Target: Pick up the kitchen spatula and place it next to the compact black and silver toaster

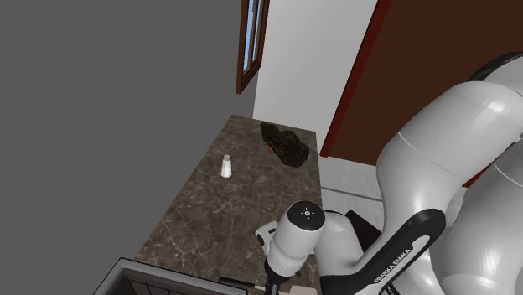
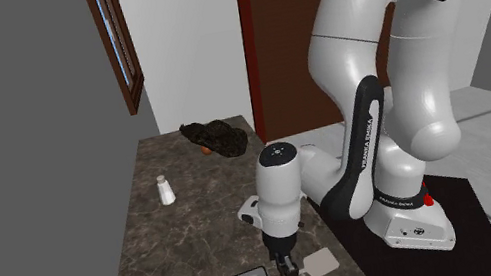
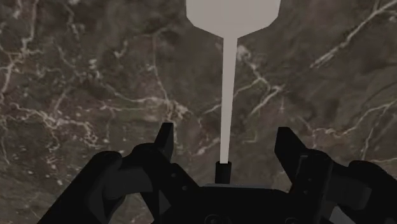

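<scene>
Black fingers stand spread in the wrist view, over the dark veined counter. Between them runs the pale handle of the spatula, touched by neither. Its wide blade lies on the stone farther out from the gripper.

At the shoulder view's right the white arm bulks large and bends down over the counter's near end. A small white shaker stands mid-counter. A dark lumpy heap lies at the far end, below a brown-framed window. A dark box with a pale rim sits at the near end, toward that view's left.

In the second exterior view the gripper points straight down beside that box. The spatula's blade lies flat on the counter just to that view's right of it.
</scene>
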### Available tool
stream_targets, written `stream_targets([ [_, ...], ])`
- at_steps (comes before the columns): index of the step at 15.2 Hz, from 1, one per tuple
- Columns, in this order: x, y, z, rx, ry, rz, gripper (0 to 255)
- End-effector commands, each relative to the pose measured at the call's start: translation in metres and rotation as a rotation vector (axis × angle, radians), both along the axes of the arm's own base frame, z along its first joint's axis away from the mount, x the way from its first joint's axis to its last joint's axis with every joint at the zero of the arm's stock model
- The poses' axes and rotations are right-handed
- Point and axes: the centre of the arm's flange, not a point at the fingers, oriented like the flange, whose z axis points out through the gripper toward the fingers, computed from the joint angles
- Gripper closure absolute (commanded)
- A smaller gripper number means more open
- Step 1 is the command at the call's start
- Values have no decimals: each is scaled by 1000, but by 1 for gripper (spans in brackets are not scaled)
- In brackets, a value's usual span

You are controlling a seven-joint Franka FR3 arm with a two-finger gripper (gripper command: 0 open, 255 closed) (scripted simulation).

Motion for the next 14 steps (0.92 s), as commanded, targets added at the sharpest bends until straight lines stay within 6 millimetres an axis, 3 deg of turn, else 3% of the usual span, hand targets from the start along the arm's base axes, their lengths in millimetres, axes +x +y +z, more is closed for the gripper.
stream_targets([
  [1, 0, 0, 0, 0, 0, 0, 0],
  [3, 0, 0, 0, 0, 0, 0, 0],
  [7, -3, -2, 50, 0, 0, 0, 0],
  [14, -3, -2, 50, 0, 0, 0, 0],
])
